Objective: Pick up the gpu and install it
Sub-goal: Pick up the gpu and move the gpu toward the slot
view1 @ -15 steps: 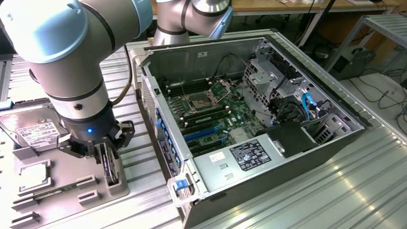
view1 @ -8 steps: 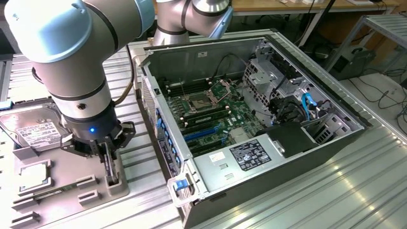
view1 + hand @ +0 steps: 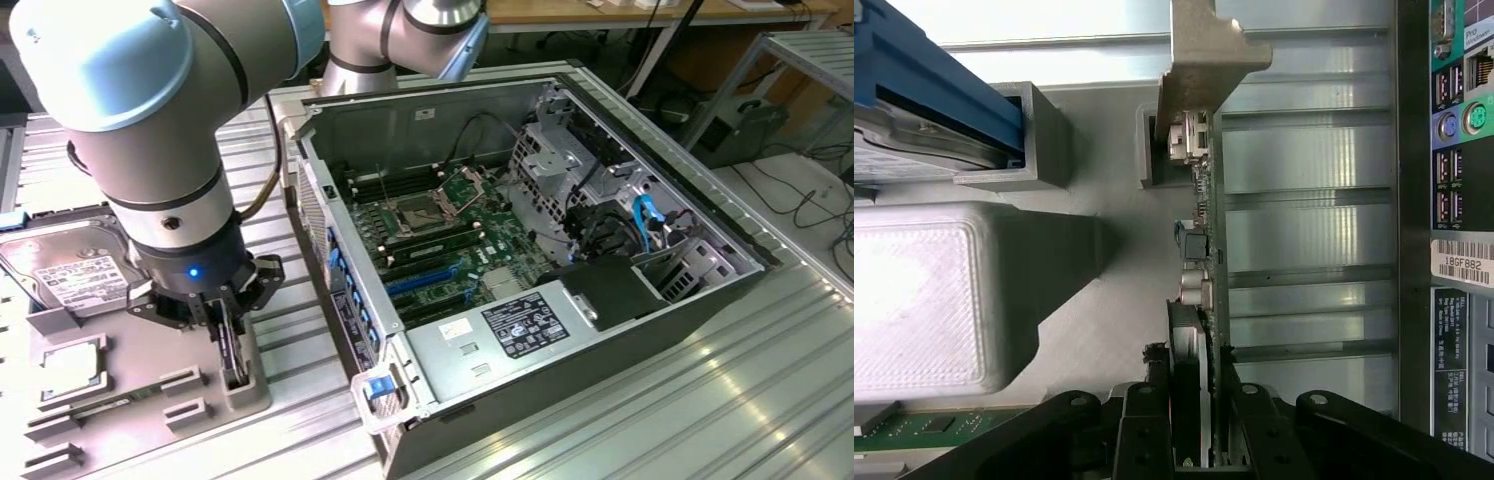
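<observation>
While one gpu [image 3: 1206,240] stands on edge in its holder [image 3: 1146,150] — two fingers [image 3: 1144,430] pinch it.

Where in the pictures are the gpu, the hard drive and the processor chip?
gpu [image 3: 1216,232]: wrist view, on the circuit board's edge.
hard drive [image 3: 64,270]: exterior view, on its white label.
processor chip [image 3: 70,366]: exterior view, on its silver top.

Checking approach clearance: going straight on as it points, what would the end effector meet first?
The gpu, standing on edge in its grey holder, directly under the end effector. Whether they touch yet is unclear.
</observation>
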Motion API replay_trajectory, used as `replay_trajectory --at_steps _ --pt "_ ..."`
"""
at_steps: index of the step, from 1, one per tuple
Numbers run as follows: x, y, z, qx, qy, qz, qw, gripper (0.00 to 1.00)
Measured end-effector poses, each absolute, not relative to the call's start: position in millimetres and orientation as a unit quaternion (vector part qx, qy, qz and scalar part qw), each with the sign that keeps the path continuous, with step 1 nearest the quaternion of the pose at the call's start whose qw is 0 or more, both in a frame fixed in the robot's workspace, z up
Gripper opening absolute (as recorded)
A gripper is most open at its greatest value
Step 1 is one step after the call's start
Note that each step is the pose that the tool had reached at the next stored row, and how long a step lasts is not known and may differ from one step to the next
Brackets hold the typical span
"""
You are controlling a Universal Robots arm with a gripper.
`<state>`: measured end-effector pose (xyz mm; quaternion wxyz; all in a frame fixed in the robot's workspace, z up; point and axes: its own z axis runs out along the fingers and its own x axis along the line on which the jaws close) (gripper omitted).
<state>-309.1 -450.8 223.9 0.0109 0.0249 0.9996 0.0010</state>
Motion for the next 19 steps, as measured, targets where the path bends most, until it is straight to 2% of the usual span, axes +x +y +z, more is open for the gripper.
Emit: replay_trajectory --at_steps 6,12,19 --pt "-309 -451 230 0.025 1.000 0.001 0.011 0.28" --pt "-309 -451 283 0.025 1.000 0.001 0.011 0.28" --pt "-309 -451 327 0.025 1.000 0.001 0.011 0.28"
